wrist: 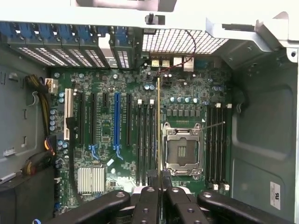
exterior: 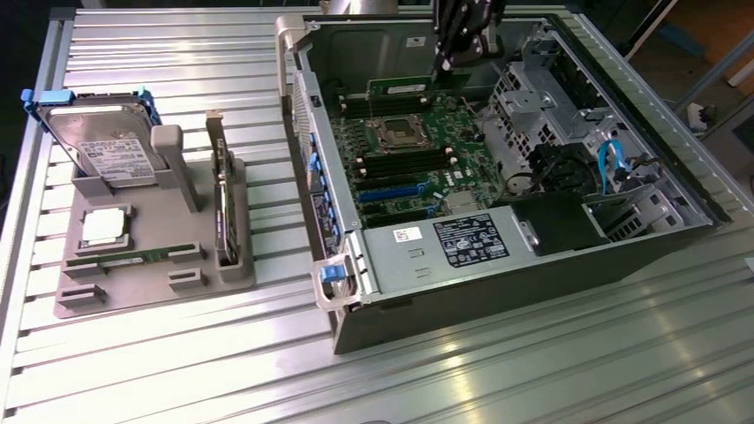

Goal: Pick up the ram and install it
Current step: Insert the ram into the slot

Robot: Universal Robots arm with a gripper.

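The ram [exterior: 398,87] is a thin green stick with a white label, held over the motherboard [exterior: 412,150] inside the open computer case [exterior: 353,291]. My gripper [exterior: 451,60] reaches down from the top of the exterior view and is shut on it. In the wrist view the ram [wrist: 159,121] shows edge-on as a thin gold line. It runs out from my gripper [wrist: 159,181] between the black memory slots [wrist: 145,140] and the open processor socket [wrist: 182,151]. It hangs above the board and sits in no slot.
More memory slots [wrist: 217,140] lie on the socket's other side. On the exterior view's left, a grey tray [exterior: 154,287] holds a hard drive [exterior: 106,146], a silver processor chip [exterior: 104,227], another green stick [exterior: 118,256] and a dark card on edge [exterior: 224,203]. Case walls and a drive cage [exterior: 531,97] surround the board.
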